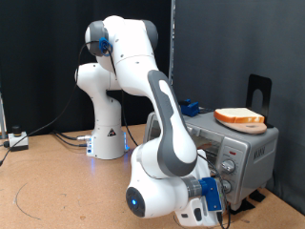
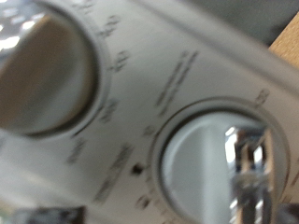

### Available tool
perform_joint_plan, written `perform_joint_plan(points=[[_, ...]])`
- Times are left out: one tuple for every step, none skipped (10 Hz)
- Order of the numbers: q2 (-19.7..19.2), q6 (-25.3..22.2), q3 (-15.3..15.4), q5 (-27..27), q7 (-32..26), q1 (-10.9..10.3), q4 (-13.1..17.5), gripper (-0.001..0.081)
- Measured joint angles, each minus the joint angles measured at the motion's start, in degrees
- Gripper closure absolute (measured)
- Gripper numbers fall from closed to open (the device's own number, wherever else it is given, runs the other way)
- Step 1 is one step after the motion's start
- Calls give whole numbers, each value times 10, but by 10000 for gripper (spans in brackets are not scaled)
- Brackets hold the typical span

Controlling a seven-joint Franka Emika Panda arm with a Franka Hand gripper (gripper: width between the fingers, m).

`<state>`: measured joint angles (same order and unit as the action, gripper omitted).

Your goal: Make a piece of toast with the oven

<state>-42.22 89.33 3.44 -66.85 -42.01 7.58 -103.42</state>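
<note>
A: Where is the claw (image 1: 221,188) right now?

B: Low down at the side panel of the oven (image 1: 250,145), pressed close to the knobs. The arm folds down from its white base so the hand can face that panel head-on.

A: Is it gripping a knob?

B: The wrist view is filled by the panel: one round knob (image 2: 42,65) to one side and a second knob (image 2: 201,173) with its own shiny, blurred grip (image 2: 252,163) lying across it. That suggests the claw is at that knob, likely to set the dial, but it is opening now, not clamped.

A: And the bread?

B: One slice (image 1: 239,117), pale face with an orange-brown crust, lies flat on the oven's roof. Which slice it is I cannot tell. The inside of the oven is hidden by the arm.

A: What does everything stand on?

B: The oven and the robot's base share the brown surface (image 1: 57,181).
</note>
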Motion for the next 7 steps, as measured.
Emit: perform_joint_plan(points=[[5, -14, -4, 8, 7, 3, -2, 319], [12, -24, -8, 15, 13, 7, -4, 184], [23, -25, -16, 22, 16, 10, -9, 184], [35, -25, -26, 30, 21, 12, -12, 41], [45, -26, -36, 37, 27, 15, -13, 41], [53, -30, -45, 43, 37, 21, -13, 10], [60, -43, -53, 51, 46, 28, -11, 2]])
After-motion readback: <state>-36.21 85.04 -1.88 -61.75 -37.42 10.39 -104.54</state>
